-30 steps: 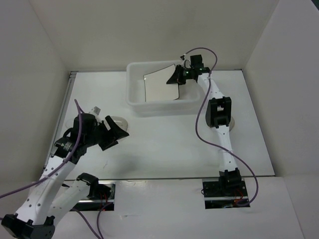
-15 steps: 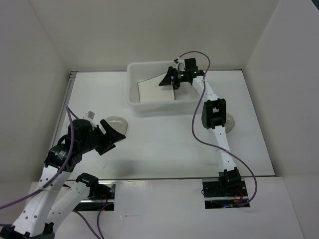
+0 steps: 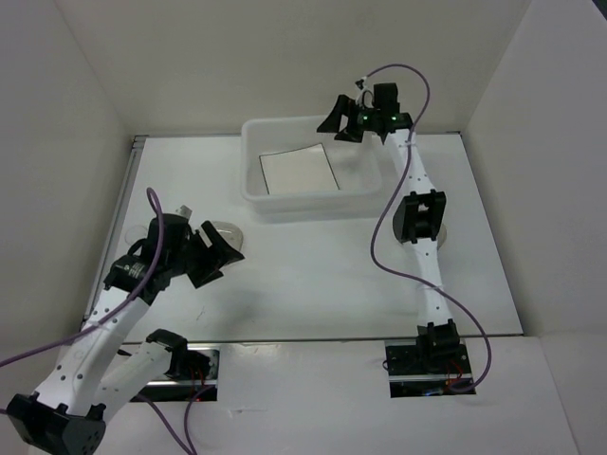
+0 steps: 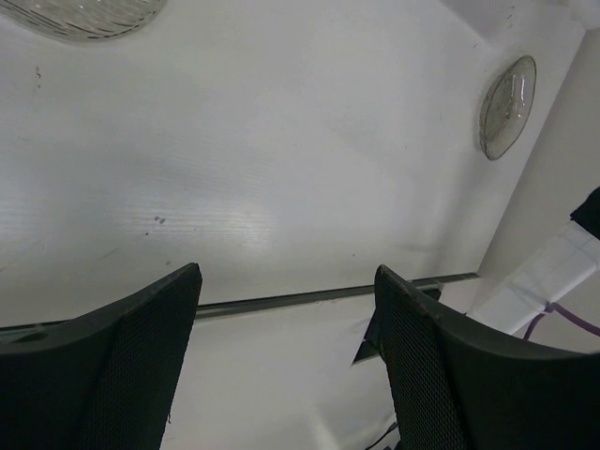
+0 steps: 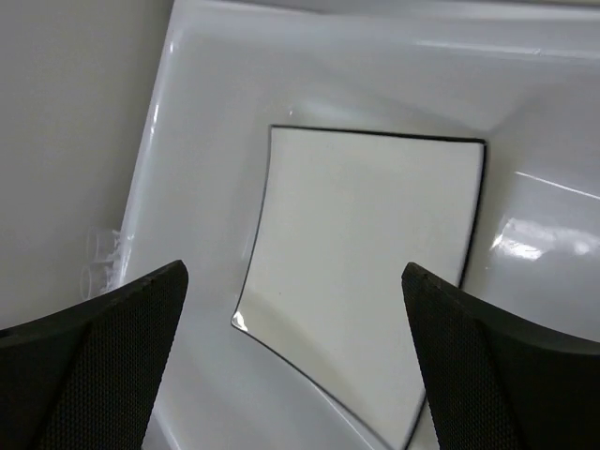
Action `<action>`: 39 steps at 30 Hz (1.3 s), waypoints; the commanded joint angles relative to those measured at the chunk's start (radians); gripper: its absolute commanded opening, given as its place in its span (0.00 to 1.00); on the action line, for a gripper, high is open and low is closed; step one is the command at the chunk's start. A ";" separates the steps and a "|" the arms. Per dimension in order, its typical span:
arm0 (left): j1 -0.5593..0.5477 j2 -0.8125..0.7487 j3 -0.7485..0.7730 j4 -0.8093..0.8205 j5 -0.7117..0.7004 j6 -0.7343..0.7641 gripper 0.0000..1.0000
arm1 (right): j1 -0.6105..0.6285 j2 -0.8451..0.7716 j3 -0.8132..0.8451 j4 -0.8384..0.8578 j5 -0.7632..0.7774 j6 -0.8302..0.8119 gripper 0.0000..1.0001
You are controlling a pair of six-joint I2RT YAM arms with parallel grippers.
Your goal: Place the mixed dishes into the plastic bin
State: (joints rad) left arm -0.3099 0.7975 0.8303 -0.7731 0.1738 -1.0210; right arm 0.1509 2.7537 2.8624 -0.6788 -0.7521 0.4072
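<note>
Well, square plate [image 3: 299,171] flat in plastic bin [image 3: 313,203], right jaws spread above.

Two white-segmented arms [image 3: 432,282] with black joints and bases. Purple cables [image 3: 376,232] loop alongside. Black wedge-shaped gripper fingers [image 4: 441,375], finely meshed. Green light [image 3: 365,118] at right wrist.

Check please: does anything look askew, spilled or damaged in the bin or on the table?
Nothing stands out. The square plate lies whole on the floor of the plastic bin, only turned a little against its walls. A round dish rests flat on the table beside the left gripper; nothing is spilled.
</note>
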 commanded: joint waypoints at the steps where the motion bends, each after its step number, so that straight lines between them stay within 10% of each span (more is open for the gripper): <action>1: 0.005 0.018 0.020 0.063 -0.039 0.035 0.82 | -0.030 -0.173 0.078 -0.053 0.051 -0.044 1.00; 18: 0.088 0.351 0.095 -0.032 -0.505 -0.100 0.82 | -0.080 -0.511 -0.080 -0.174 0.062 -0.249 1.00; 39: 0.258 0.696 -0.109 0.308 -0.379 -0.056 0.70 | -0.080 -0.750 -0.307 -0.237 0.181 -0.386 1.00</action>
State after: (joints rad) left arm -0.0601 1.4296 0.7292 -0.5472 -0.2111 -1.0782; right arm 0.0776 2.0933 2.5923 -0.8989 -0.5980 0.0349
